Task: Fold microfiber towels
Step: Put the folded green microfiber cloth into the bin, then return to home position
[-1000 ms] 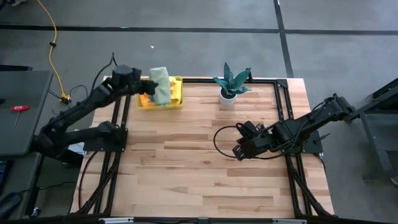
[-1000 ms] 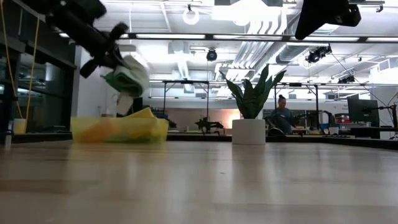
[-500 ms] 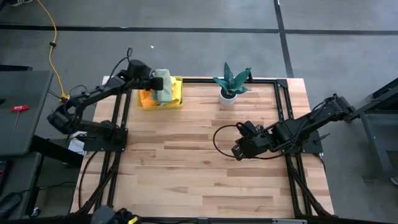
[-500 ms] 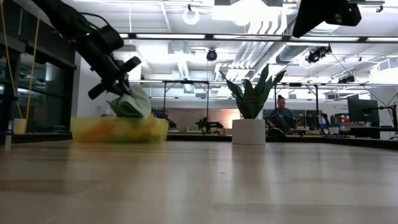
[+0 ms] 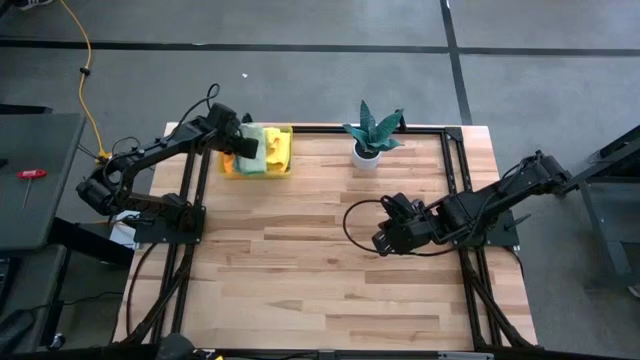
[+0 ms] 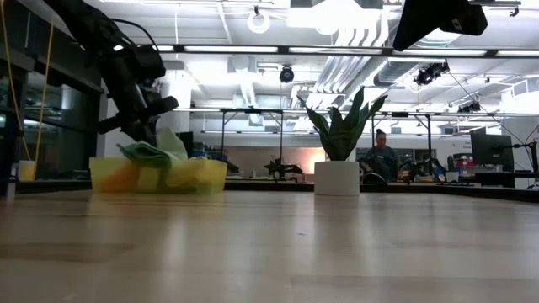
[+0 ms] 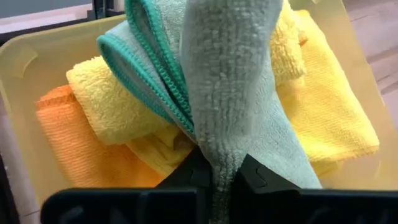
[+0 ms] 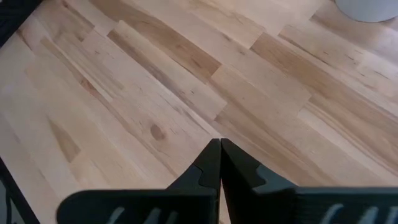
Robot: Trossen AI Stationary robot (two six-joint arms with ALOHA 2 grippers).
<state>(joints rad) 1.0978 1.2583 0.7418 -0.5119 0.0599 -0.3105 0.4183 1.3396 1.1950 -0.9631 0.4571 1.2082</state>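
Note:
A translucent yellow bin (image 5: 284, 166) stands at the table's far left edge and holds folded yellow (image 7: 336, 118) and orange (image 7: 68, 143) towels. A folded light green towel with teal edging (image 7: 230, 93) lies on top of them. My left gripper (image 7: 222, 177) is over the bin, shut on this green towel; it also shows in the high view (image 5: 245, 146) and low view (image 6: 139, 118). My right gripper (image 8: 219, 163) is shut and empty above the bare table right of centre (image 5: 385, 240). My left gripper pinches a folded, several-layered part of the green towel (image 7: 221, 158) between its two fingers, coming from above and slanting down into the bin. The rest of the towel lies draped over the yellow and orange towels in the bin.
A potted plant in a white pot (image 5: 368, 150) stands at the far edge, right of the bin. A black cable (image 5: 352, 228) loops on the table beside my right gripper. Bare wooden table (image 5: 300, 280) spreads across the middle and near side. A person (image 6: 383, 156) sits in the room beyond.
My left gripper has gone down into the bin with the green towel. The towel, first held up clear above the bin, now lies on the towels inside it.

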